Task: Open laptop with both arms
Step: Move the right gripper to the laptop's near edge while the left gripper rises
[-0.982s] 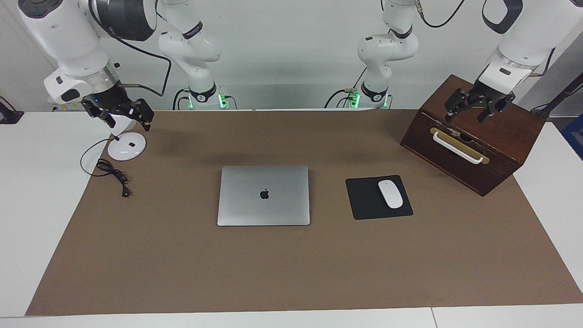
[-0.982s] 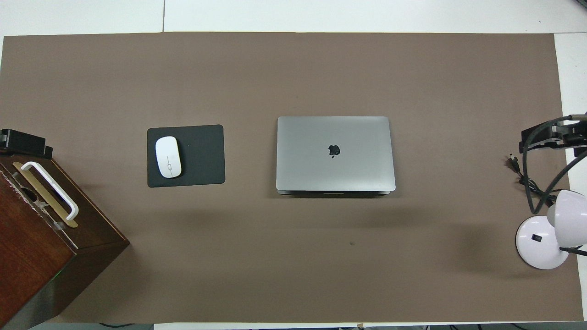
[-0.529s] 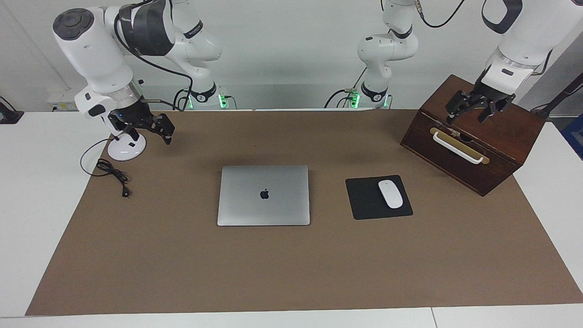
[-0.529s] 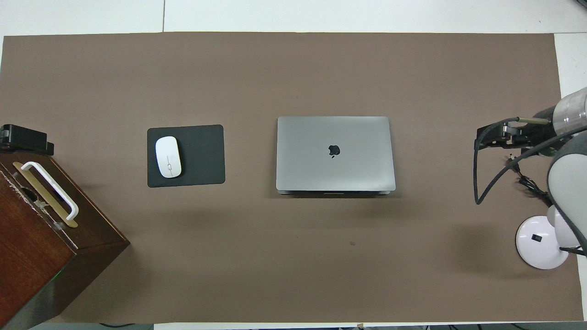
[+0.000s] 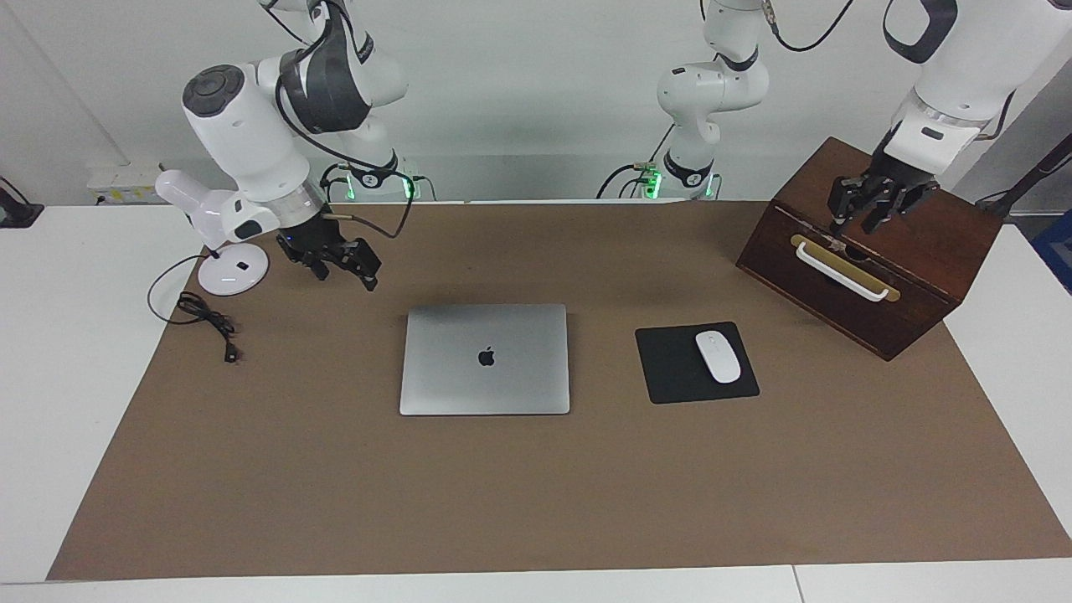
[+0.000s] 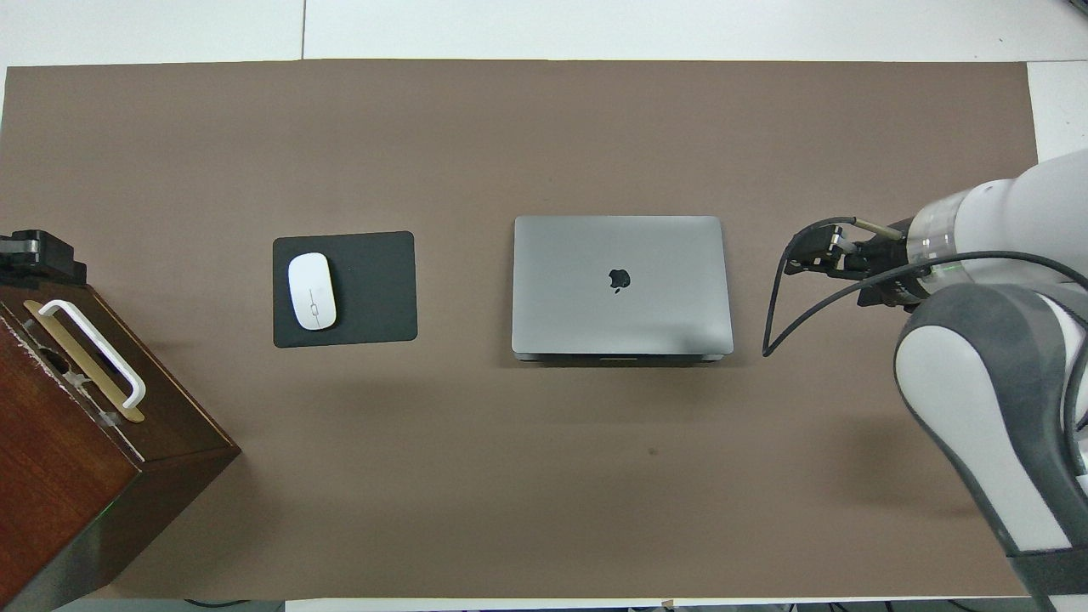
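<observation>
The silver-grey laptop lies closed and flat on the brown mat, its dark apple logo up; it also shows in the overhead view. My right gripper hangs open and empty over the mat beside the laptop, toward the right arm's end of the table, apart from it; it also shows in the overhead view. My left gripper is open and empty, up over the wooden box by its front top edge, and shows at the overhead view's edge.
A brown wooden box with a white handle stands at the left arm's end. A black mouse pad with a white mouse lies beside the laptop. A white lamp base and black cable sit at the right arm's end.
My right arm has swung from over the lamp base toward the laptop and come lower. My left gripper has begun to close over the box. The laptop has not moved.
</observation>
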